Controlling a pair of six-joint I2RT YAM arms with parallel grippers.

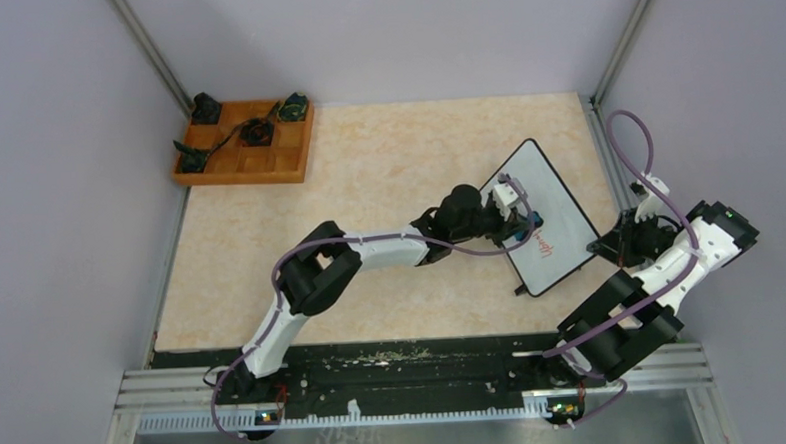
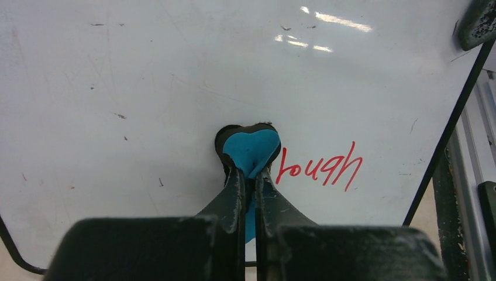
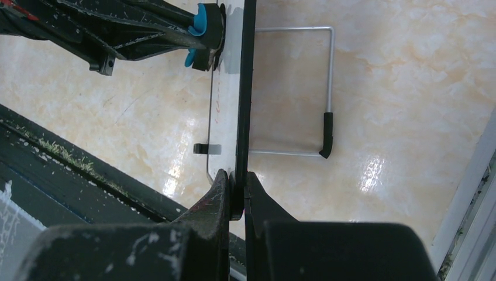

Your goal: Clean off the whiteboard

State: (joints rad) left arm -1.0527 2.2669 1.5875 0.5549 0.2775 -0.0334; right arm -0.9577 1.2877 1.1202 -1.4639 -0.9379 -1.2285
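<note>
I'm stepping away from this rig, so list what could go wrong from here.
The right gripper pinches only the thin edge of the whiteboard; wiping pressure might twist it loose. The left gripper holds the blue eraser by a narrow pinch beside the red writing, so it could tilt and miss strokes.

Jaws of right gripper (image 3: 236, 175) pinching lower edge of whiteboard (image 3: 244, 88), one finger pressing on each side. whiteboard showing edge-on, black frame running straight up from fingers to top of view. At top left, left gripper (image 3: 202, 32) reaching in, clamping blue eraser (image 3: 201, 17); eraser pressing against board's face. Behind board, wire stand (image 3: 331, 70) jutting out to right, black-capped end (image 3: 327, 132) resting on table (image 3: 398, 88). Beige marbled table catching glare. Dark rail (image 3: 70, 175) crossing lower left corner.
</note>
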